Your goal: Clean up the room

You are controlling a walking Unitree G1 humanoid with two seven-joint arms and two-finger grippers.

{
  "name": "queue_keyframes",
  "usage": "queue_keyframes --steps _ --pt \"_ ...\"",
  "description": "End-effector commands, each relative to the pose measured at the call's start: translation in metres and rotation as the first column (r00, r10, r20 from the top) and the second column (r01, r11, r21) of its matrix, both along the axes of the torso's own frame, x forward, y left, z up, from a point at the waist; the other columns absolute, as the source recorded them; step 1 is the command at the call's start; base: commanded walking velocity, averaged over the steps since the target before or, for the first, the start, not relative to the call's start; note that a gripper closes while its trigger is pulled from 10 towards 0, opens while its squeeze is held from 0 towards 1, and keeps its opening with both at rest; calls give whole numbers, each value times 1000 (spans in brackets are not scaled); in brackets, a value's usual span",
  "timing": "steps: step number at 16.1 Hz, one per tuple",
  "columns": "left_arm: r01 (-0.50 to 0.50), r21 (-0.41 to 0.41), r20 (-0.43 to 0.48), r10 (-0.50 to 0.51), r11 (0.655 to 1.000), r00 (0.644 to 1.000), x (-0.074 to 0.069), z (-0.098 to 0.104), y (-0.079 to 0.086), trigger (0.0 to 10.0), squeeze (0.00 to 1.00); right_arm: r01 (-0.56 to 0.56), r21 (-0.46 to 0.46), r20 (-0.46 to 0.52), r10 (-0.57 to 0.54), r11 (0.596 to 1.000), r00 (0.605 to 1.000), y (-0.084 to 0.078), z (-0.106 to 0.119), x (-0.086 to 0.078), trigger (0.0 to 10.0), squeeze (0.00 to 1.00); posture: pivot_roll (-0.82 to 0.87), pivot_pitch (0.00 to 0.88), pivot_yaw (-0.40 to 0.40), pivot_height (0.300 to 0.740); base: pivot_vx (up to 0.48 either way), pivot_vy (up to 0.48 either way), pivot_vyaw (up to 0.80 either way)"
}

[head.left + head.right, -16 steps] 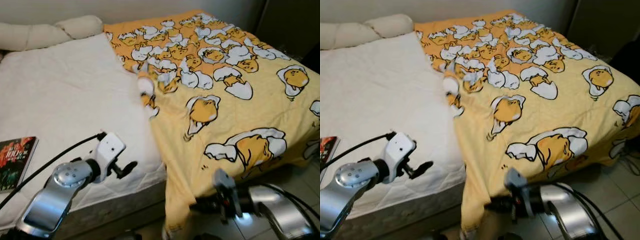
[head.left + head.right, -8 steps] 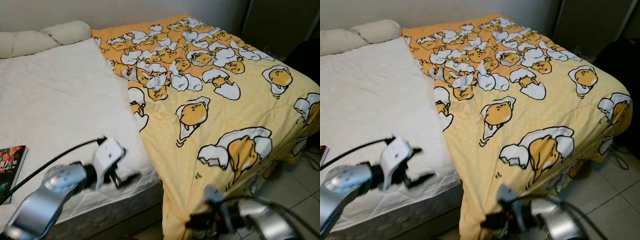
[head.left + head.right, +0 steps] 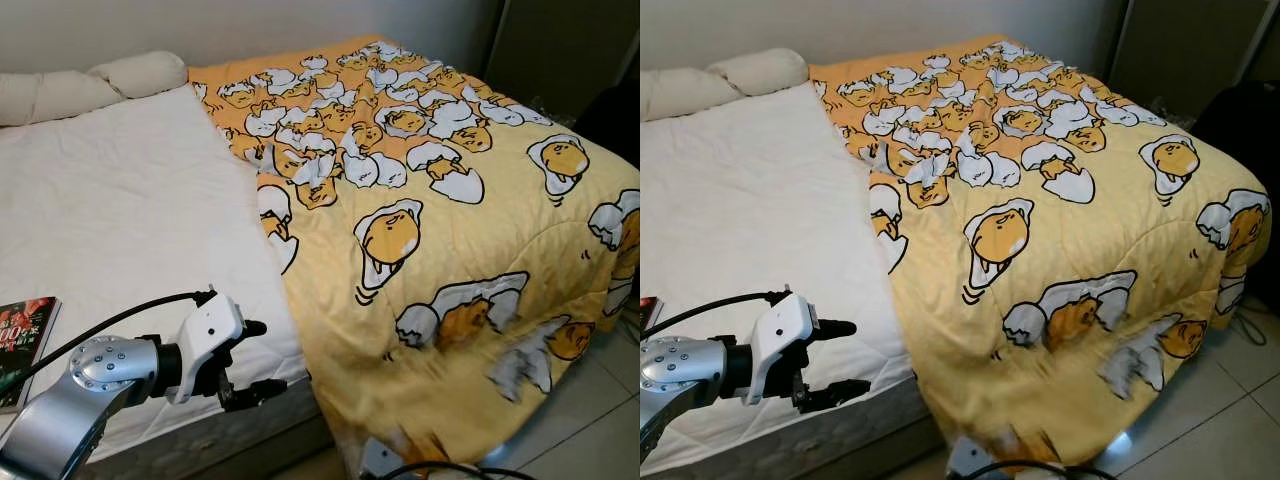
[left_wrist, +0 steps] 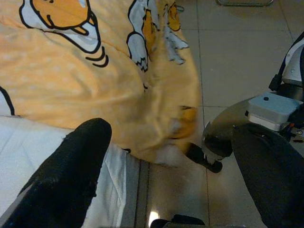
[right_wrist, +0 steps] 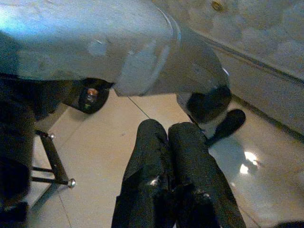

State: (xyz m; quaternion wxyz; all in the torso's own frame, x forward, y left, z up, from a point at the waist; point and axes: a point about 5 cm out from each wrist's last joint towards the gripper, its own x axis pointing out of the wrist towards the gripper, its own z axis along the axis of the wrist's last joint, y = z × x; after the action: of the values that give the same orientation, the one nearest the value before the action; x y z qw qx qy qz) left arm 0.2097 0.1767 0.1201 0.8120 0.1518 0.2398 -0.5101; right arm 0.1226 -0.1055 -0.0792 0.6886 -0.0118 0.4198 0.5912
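Note:
A yellow blanket (image 3: 430,210) printed with egg cartoons covers the right half of the bed and hangs over its foot edge. The bare white mattress (image 3: 120,210) shows on the left half. My left gripper (image 3: 262,360) is open at the mattress's front edge, just left of the hanging blanket. In the left wrist view its fingers (image 4: 80,161) stand wide apart with the blanket's corner (image 4: 166,114) beyond them. My right gripper (image 5: 168,127) is shut with nothing in it, low over the tiled floor by the bed base.
A book (image 3: 22,335) lies on the mattress at the left edge. Pillows (image 3: 90,80) sit at the head of the bed. A dark bag (image 3: 1250,110) and a dark cabinet (image 3: 560,50) stand right of the bed. Tiled floor (image 3: 590,420) runs along the foot.
My right arm has dropped down almost out of the head views. The blanket's lower corner now hangs loose and blurred. My left gripper has shifted slightly at about the same height.

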Motion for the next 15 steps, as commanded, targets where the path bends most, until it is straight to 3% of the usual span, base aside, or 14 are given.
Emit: queue_keyframes --steps 1,3,4,5,6,7,8,9,10,11,12,13,15 --pt "1 17 -11 0 1000 1000 0 -3 5 10000 0 -44 -24 -36 43 999 998 0 -6 -16 0 0 7 0 85 740 0 0 0" --pt "-19 23 2 19 1000 1000 4 -7 8 10000 0 -29 -78 16 30 997 999 2 -10 -15 0 0 -4 0 88 740 0 0 0" --pt "-83 34 25 82 996 996 10 -13 12 10000 0 76 -179 124 -54 981 991 4 -14 -6 10000 0 -11 0 88 740 0 0 0" --pt "-107 38 32 106 994 994 11 -15 14 10000 0 119 -209 166 -85 971 982 4 -14 -2 10000 0 -12 0 88 740 0 0 0" --pt "-213 40 76 210 976 975 21 -21 19 10000 0 331 -247 255 -268 911 929 1 -14 14 10000 353 -17 0 89 740 0 0 0" --pt "-298 37 106 293 954 950 29 -24 23 10000 0 423 -248 294 -349 871 890 0 -13 21 10000 1000 -21 0 91 740 0 0 0" --pt "-402 31 153 393 915 907 39 -27 29 10000 0 539 -240 339 -450 808 826 -1 -11 28 10000 1000 -27 0 95 740 0 0 0" --pt "-475 16 194 464 880 865 47 -26 30 10000 0 673 -187 407 -567 715 716 -36 3 63 10000 1000 -34 0 97 740 0 0 0" --pt "-500 3 206 489 866 848 50 -25 29 10000 0 747 -99 464 -633 658 619 -67 27 99 10000 1000 -37 0 100 740 0 0 0" --pt "-527 -13 219 517 850 828 54 -23 26 10000 0 809 53 520 -708 585 478 -98 67 142 10000 1000 -41 0 104 740 0 0 0" --pt "-552 -24 227 542 834 809 58 -23 22 10000 0 834 144 533 -752 532 387 -99 87 156 10000 1000 -48 0 106 740 0 0 0" --pt "-570 -28 229 560 821 796 59 -25 18 10000 0 859 197 543 -782 473 306 -95 95 159 10000 1000 -51 0 105 740 0 0 0" --pt "-595 -58 224 592 801 774 59 -28 11 10000 0 881 236 541 -808 411 232 -87 97 154 10000 1000 -44 0 94 740 0 0 0"
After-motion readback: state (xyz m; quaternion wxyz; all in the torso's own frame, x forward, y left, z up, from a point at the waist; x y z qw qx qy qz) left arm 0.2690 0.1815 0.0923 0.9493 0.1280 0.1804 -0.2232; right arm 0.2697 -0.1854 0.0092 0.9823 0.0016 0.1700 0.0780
